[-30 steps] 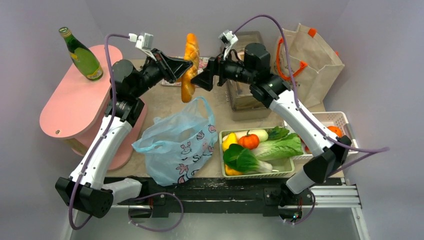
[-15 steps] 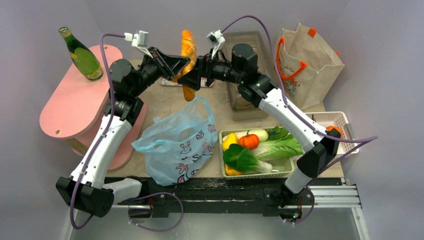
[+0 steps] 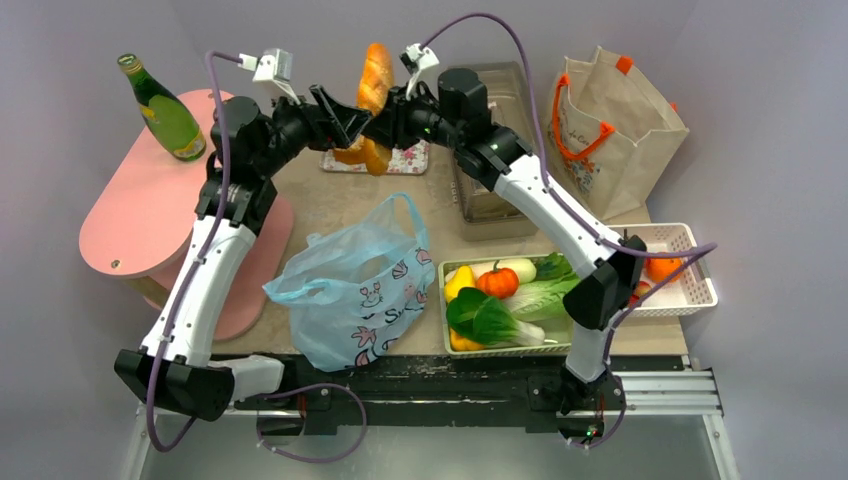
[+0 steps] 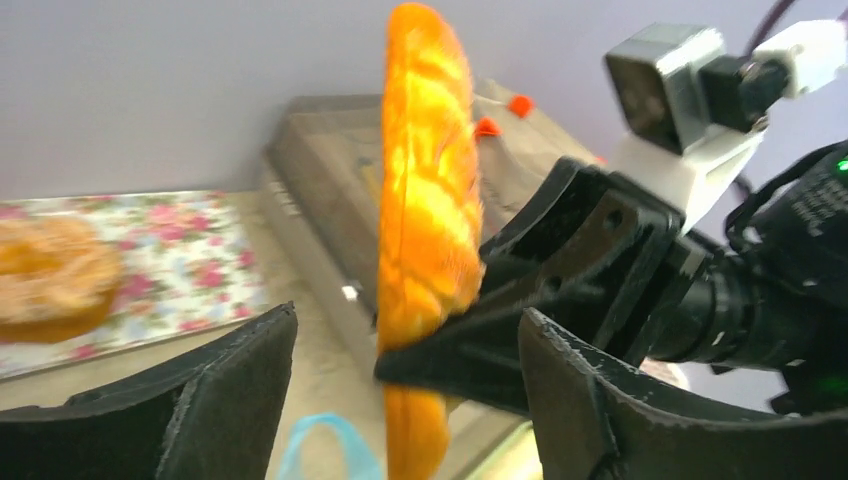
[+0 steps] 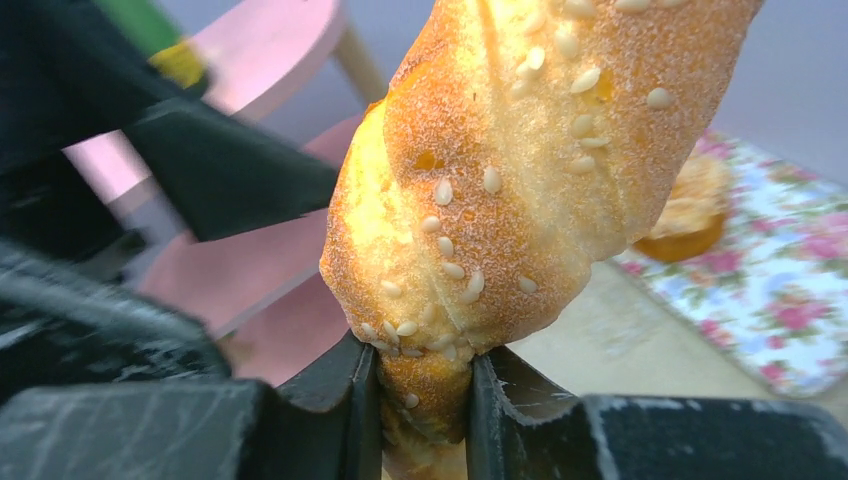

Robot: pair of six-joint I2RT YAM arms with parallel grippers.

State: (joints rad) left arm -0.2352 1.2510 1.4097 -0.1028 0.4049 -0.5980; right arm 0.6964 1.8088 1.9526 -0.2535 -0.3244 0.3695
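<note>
Sesame loaf [image 5: 510,170] pinched upright by its lower end in right pincer [image 5: 420,390], aloft over far side of desk [image 3: 340,210] between spread fingers of left pincer [image 4: 405,312]: lifted already, not yet set down.

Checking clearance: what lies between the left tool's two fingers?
The bread loaf, upright, gripped by the right tool, touching neither finger; the left wrist view shows it.

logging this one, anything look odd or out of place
Only the bread loaf: the right gripper pinches it near its lower end, so it stands upright in mid-air, top-heavy. The left gripper faces it, open. Nothing looks spilled or broken.
</note>
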